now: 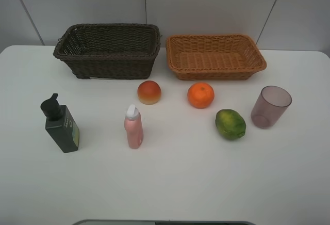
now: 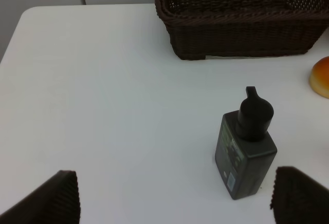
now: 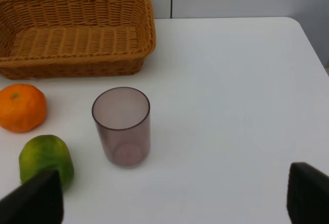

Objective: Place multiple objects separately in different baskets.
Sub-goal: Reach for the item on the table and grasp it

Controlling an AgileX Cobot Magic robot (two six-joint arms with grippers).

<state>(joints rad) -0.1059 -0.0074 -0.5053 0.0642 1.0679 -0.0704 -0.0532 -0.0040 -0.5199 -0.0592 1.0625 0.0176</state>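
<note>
No text, brand, number or sign could be read anywhere. The only print was a label on the side of the dark green pump bottle. In the left wrist view it showed as small pale marks and a light bluish patch, too blurred to make out. In the high view it was a yellowish-green strip, equally unreadable.
</note>
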